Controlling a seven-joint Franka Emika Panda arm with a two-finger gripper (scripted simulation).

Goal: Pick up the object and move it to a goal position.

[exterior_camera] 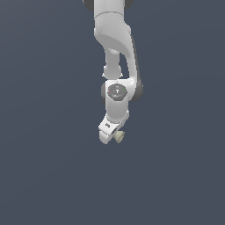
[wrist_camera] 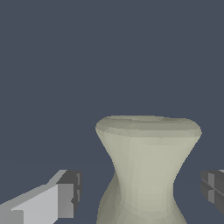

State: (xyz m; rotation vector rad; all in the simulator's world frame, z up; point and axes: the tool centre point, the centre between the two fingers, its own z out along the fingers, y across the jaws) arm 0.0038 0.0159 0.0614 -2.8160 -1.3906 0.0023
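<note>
I see the gripper (exterior_camera: 113,137) positioned around the object (wrist_camera: 146,166). The spool sits between the fingers (wrist_camera: 65,199), which stand apart with gaps on both sides. I judge approach complete; closing, lifting and transfer to the goal remain

Nothing readable anywhere, honestly. No text, labels, brand marks or numbers on the pale spool-shaped object (wrist_camera: 146,170) or the plain dark background in either view. The round grey cap on the wrist joint (exterior_camera: 117,91) has small markings, too tiny to read
</note>
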